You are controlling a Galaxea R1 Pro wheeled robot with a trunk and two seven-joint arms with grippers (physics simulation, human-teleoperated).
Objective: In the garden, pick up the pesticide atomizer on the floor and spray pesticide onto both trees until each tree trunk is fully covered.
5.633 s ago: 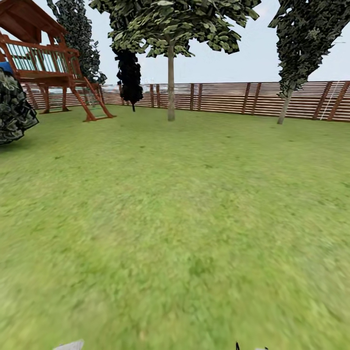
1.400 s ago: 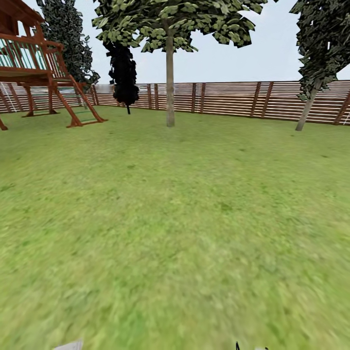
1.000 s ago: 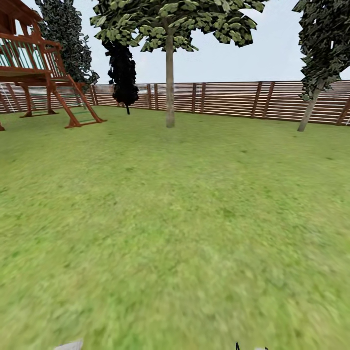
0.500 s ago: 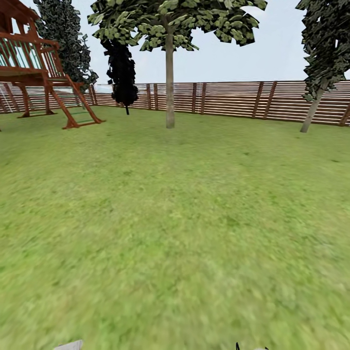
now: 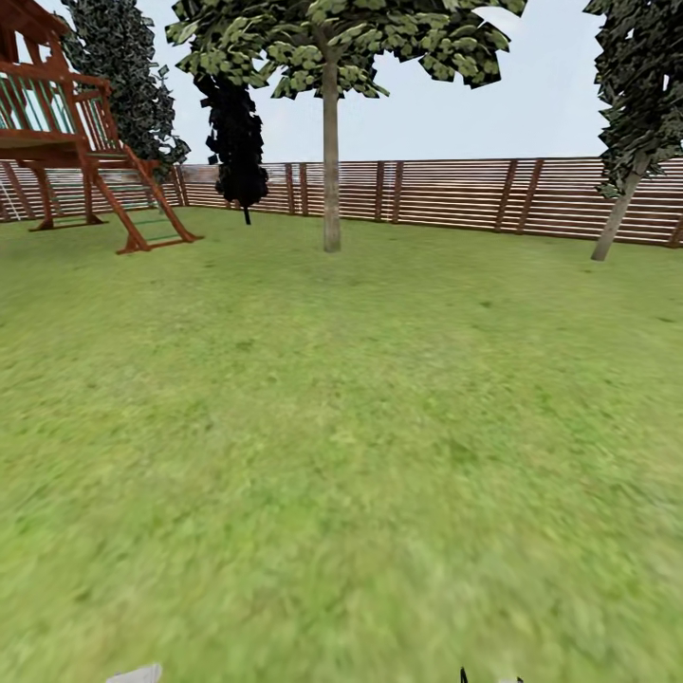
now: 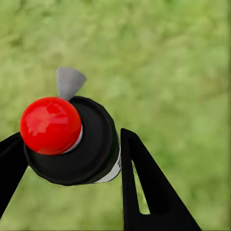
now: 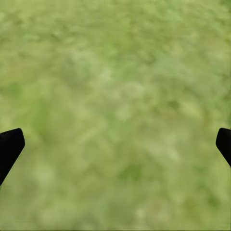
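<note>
Spray bottle (image 6: 72, 142) picked up, clamped in left tool (image 6: 67, 159). Right tool (image 7: 115, 144) wide open, empty. Tree trunk (image 5: 330, 161) far ahead, before fence (image 5: 474, 194); spraying not begun.

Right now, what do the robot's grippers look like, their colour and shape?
Both are plain matte black. The left gripper has flat, tapering fingers, one with a long narrow slot cut through it. The right gripper shows just two rounded black fingertips. No cables or markings are visible.
</note>
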